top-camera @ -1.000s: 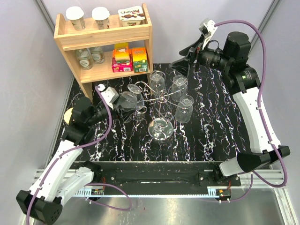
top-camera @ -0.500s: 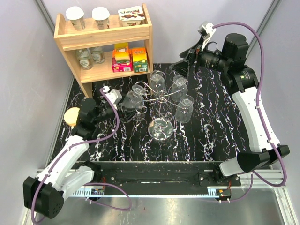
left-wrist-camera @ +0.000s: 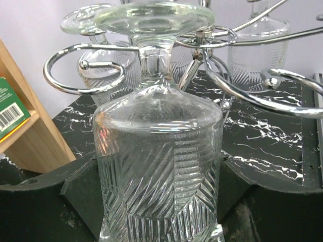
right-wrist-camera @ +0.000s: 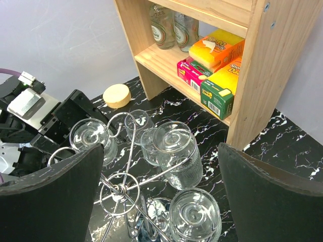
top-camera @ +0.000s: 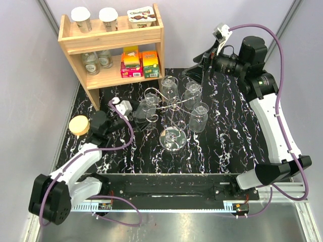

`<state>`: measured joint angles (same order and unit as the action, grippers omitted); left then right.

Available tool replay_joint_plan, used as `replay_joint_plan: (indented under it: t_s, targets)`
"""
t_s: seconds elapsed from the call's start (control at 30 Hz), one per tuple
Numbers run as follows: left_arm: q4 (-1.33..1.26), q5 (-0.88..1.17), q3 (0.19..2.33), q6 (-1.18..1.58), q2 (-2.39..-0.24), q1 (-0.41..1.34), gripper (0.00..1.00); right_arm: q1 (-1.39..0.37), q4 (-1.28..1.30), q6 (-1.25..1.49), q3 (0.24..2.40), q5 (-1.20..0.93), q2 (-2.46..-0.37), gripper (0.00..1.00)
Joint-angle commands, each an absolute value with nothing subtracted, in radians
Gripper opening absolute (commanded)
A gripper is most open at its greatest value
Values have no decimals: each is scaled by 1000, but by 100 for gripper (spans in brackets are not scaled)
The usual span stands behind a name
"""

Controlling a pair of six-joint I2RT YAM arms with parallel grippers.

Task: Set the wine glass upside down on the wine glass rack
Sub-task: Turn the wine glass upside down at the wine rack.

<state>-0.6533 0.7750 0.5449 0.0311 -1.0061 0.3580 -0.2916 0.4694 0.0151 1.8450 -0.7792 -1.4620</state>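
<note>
Wine glass (top-camera: 146, 107) left of rack (top-camera: 174, 104); shelf (top-camera: 111, 36) behind.

"Chobani" on yogurt cup (top-camera: 141, 16), wooden shelf (top-camera: 112, 38) top.

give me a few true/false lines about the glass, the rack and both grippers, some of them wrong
1. The left gripper holds a glass upside down. True.
2. The right gripper holds a glass too. False: it is open and empty, up over the far side of the rack.
3. The rack is bare. False: other glasses already hang on it.
4. The rack stands on the table. True.
</note>
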Motion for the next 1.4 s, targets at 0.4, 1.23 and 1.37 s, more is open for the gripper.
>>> replay_joint_plan:
  t_s: [0.4, 1.23, 1.37]
  targets:
    - [-1291, 841, 589, 222, -1273, 364, 0, -279, 463, -46, 1841, -796, -1457, 99]
    - [-1551, 765, 637, 221, -1463, 365, 0, -278, 486, -66, 1819, -816, -1448, 99]
    - [-1560, 744, 641, 224, -1465, 351, 0, -278, 491, -69, 1819, -818, -1448, 99]
